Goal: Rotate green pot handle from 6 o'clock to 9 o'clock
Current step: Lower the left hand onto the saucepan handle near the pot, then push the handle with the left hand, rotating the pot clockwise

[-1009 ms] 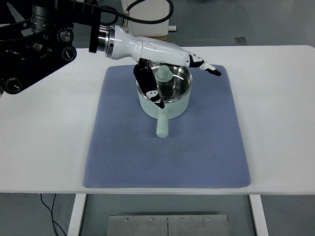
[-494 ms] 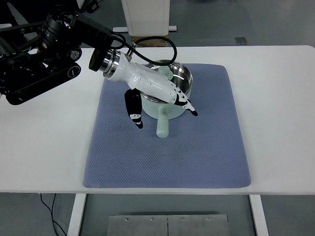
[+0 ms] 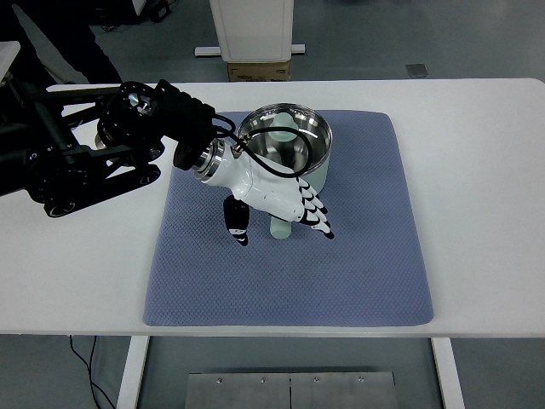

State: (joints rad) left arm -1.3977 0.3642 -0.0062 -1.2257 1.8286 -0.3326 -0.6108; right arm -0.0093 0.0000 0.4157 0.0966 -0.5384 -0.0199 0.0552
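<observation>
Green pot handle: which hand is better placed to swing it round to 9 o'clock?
Left. The left hand already sits over the pot handle, which points toward 6 o'clock from the green pot on the blue mat. No right arm is in view.

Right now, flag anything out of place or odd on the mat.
Nothing stands out. The green pot sits upright on the blue mat, its handle pointing toward 6 o'clock, partly under the left hand. A pale green knob sits on the pot's glass lid. No spills or damage visible.
</observation>
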